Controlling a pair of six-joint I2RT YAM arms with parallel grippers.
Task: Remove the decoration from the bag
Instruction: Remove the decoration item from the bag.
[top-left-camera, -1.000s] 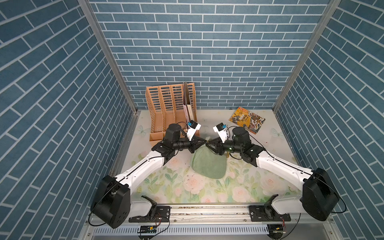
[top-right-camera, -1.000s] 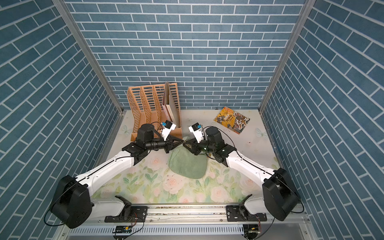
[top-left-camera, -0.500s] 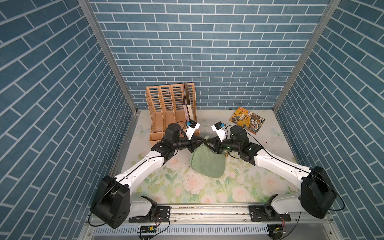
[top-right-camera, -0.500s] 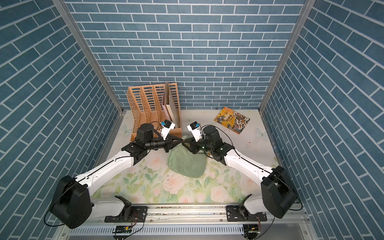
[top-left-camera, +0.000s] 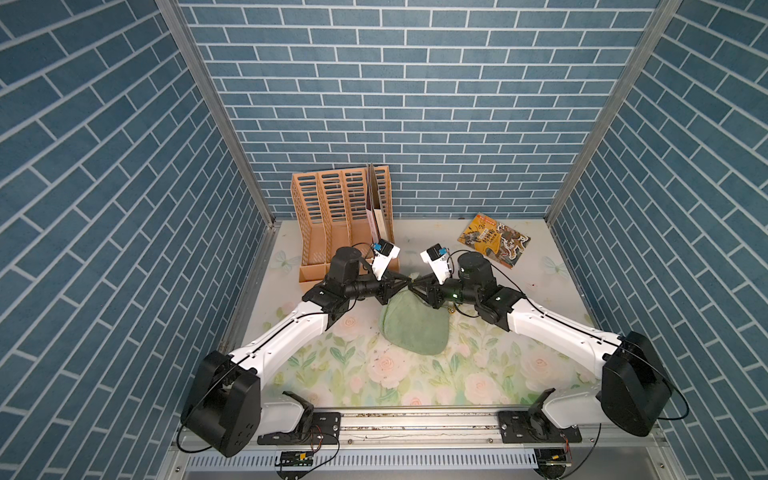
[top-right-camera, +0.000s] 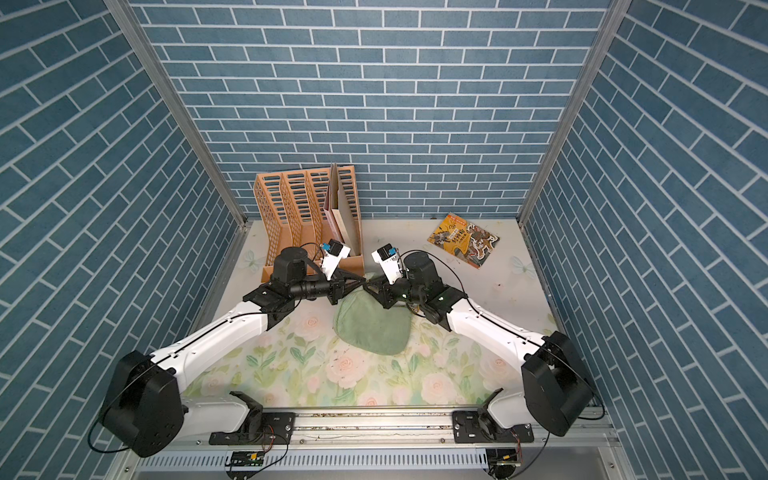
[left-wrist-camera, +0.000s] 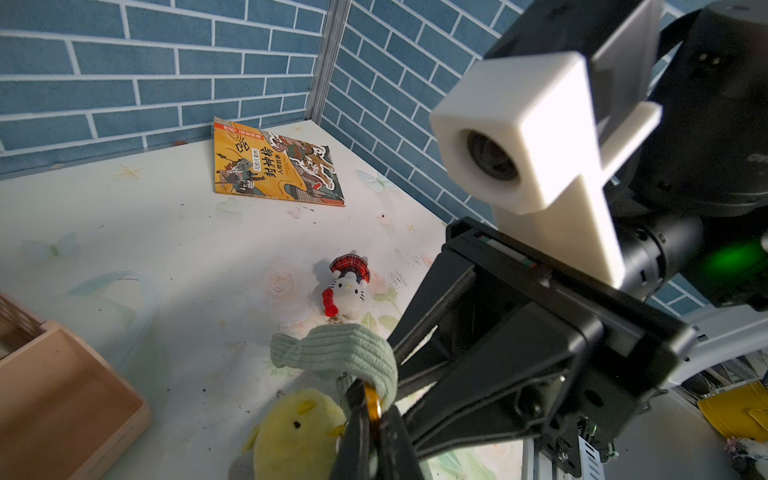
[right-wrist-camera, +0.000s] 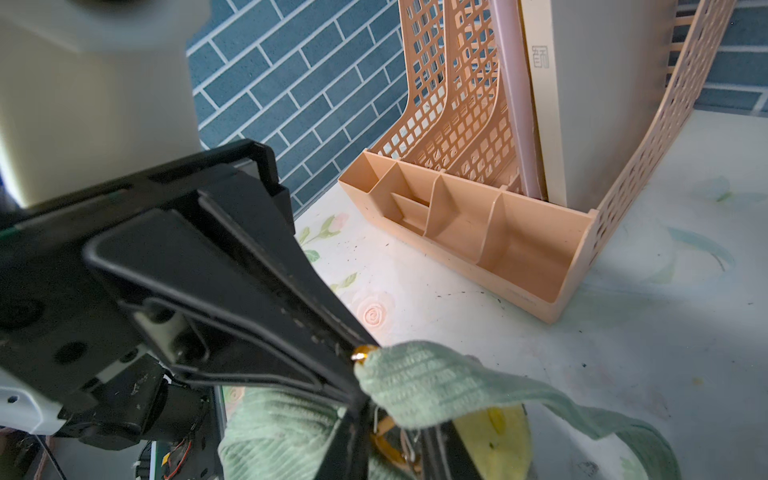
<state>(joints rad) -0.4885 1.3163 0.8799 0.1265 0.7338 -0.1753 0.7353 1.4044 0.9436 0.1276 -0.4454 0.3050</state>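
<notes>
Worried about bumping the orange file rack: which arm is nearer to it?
Left. The left arm sits close by the file rack; the right arm is across the bag, farther off.

Both top views: the bag's (top-left-camera: 415, 328) upper edge is hidden beneath the meeting left gripper (top-left-camera: 404, 283) and right gripper (top-left-camera: 415, 285), with jaw gaps too small to read. Left wrist view: the yellow plush (left-wrist-camera: 297, 436) is cut off by the frame edge, and the strap (left-wrist-camera: 345, 353) half covers the gold ring (left-wrist-camera: 372, 405) pinched by the left gripper. Right wrist view: the right gripper's tips run out of frame.
</notes>
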